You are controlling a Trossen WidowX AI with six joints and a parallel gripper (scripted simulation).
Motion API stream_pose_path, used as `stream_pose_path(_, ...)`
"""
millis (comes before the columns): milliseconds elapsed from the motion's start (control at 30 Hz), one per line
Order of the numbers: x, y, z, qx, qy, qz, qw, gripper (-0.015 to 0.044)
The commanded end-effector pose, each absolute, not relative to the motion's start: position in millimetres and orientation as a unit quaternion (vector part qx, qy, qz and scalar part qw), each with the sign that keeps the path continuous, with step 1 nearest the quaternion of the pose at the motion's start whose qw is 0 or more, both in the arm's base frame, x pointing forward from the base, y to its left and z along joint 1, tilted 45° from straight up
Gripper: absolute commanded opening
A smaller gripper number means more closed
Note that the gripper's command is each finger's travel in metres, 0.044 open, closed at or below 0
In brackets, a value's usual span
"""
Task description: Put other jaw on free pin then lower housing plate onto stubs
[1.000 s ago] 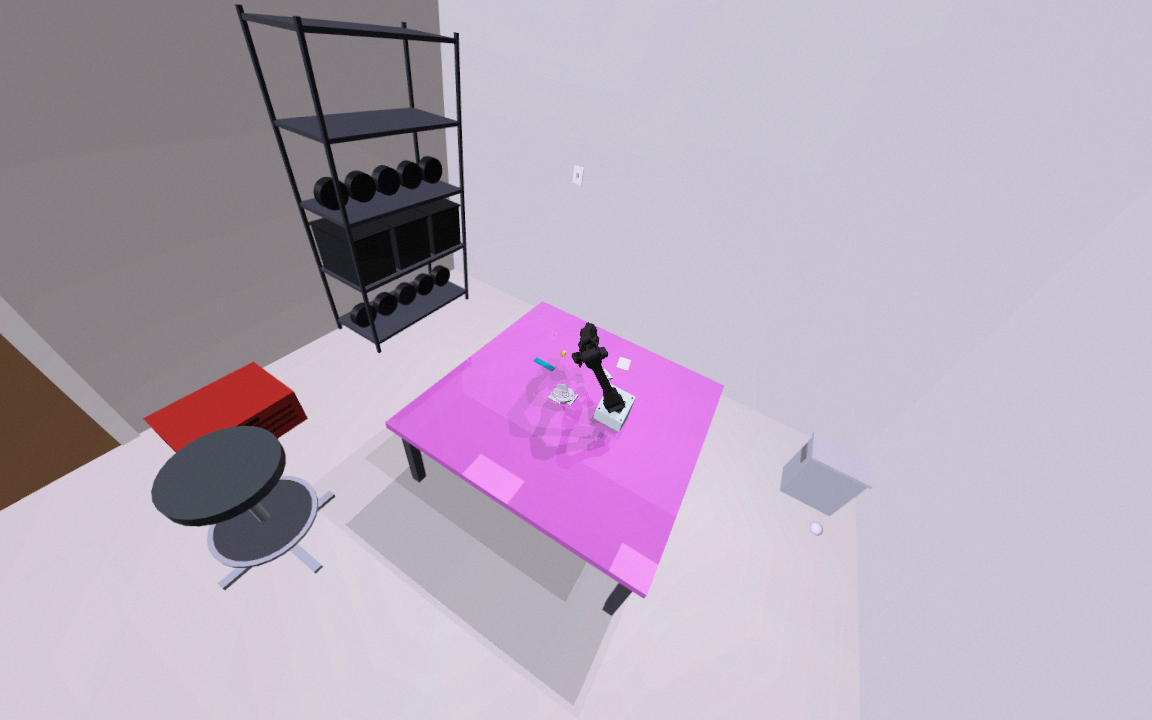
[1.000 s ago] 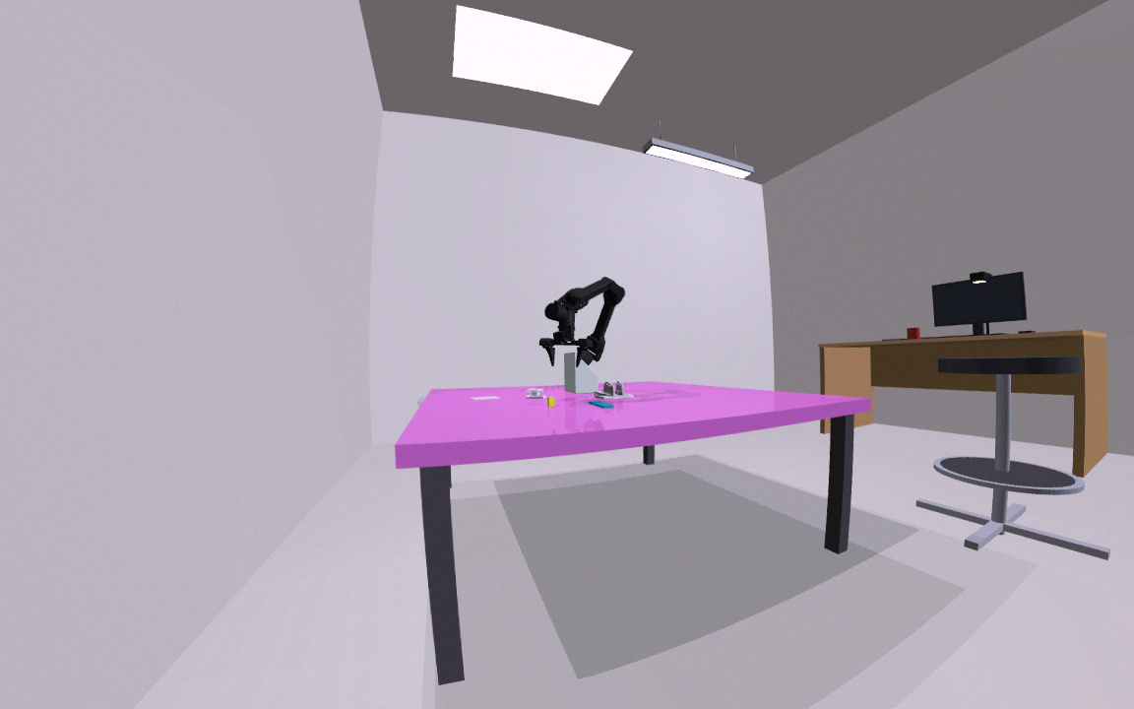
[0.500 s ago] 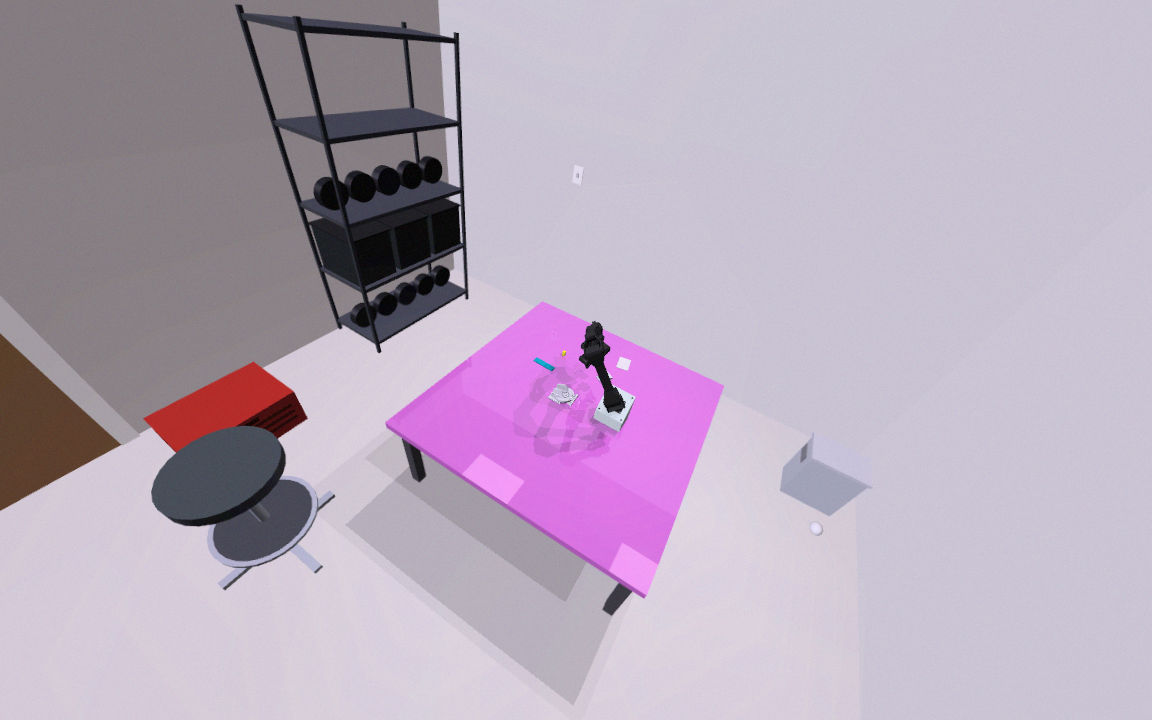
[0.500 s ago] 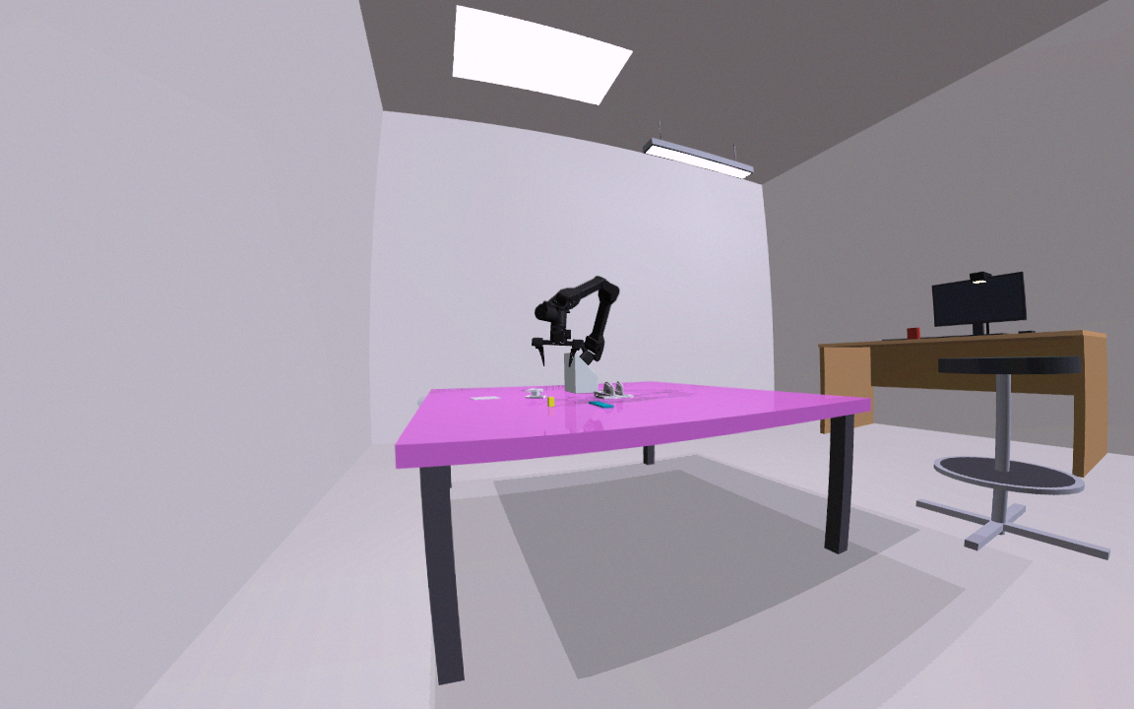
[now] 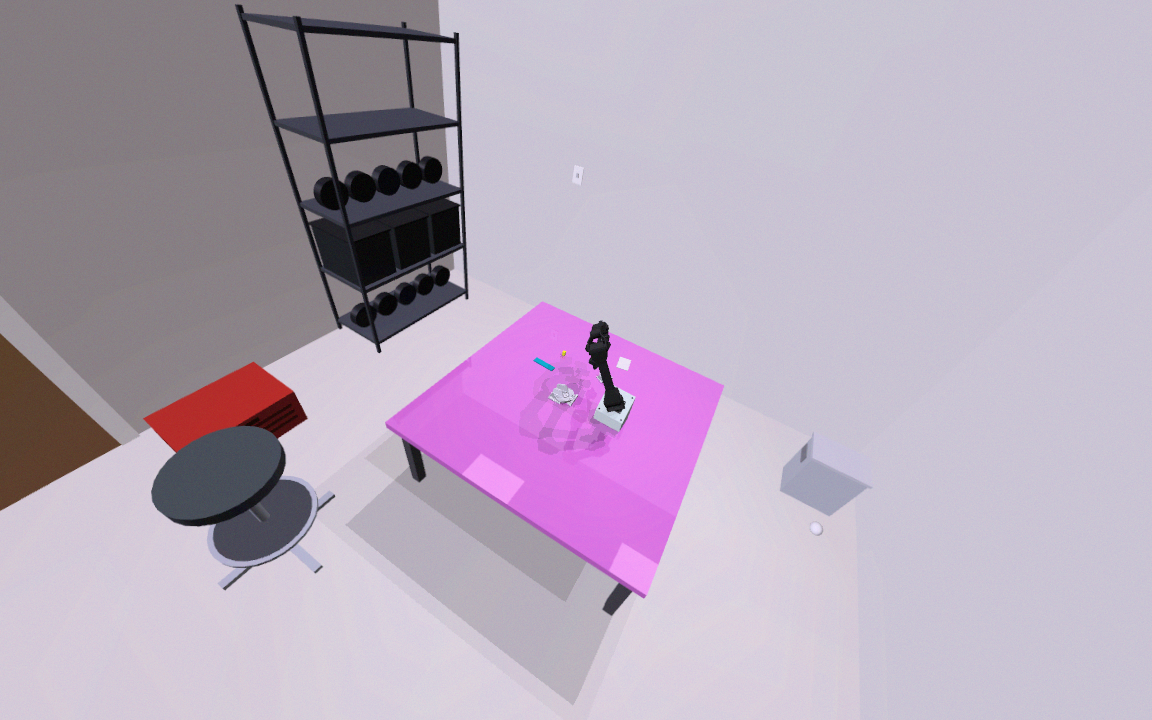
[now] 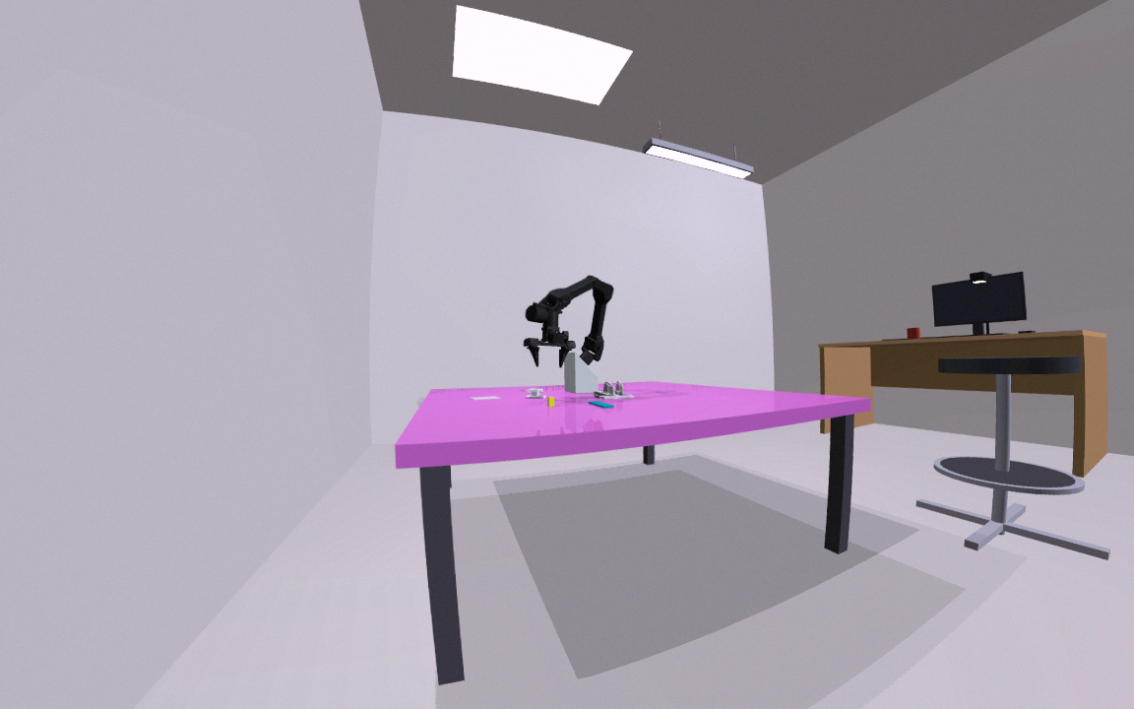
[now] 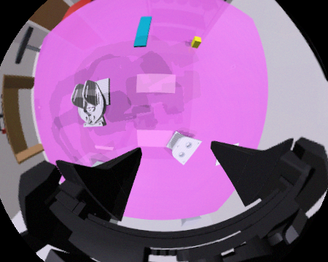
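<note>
My gripper [image 6: 549,364] [image 7: 177,148] is open and empty, high above the table. The housing plate [image 6: 535,394] [image 7: 186,148], a small white block with two round holes, lies on the table; in the wrist view it shows between the fingertips, well below them. In the top view the arm mostly hides it. The base assembly [image 5: 562,394] [image 6: 615,394] [image 7: 92,112] stands apart from it, at the left in the wrist view. Two grey jaws [image 6: 613,388] [image 7: 86,94] stand side by side on it. The pins and the meshing of the teeth are too small to tell.
A teal bar [image 5: 543,364] [image 6: 600,405] [image 7: 143,32] and a yellow block [image 5: 563,353] [image 6: 550,401] [image 7: 196,42] lie on the pink table [image 5: 473,411]. A white square [image 5: 623,363] [image 6: 484,397] lies near the plate, partly behind a finger in the wrist view. The arm's pale base [image 5: 613,414] [image 6: 579,376] stands beside the assembly.
</note>
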State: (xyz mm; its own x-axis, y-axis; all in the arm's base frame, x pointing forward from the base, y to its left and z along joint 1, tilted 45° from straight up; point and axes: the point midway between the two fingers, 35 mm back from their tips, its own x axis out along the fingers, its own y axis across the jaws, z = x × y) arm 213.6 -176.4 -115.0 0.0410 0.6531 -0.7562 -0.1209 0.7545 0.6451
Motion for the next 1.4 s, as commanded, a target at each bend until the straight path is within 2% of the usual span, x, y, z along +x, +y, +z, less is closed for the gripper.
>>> stream_pose_path(0,208,-181,-121,0.181,0.621,0.31,0.697,0.044)
stream_pose_path(1067,163,-203,-159,-0.105,0.43,0.545,0.712,0.044)
stream_pose_path(1267,162,-202,-161,-0.111,0.425,0.549,0.711,0.044)
stream_pose_path(1367,162,-181,-181,-0.11,0.424,0.549,0.711,0.044)
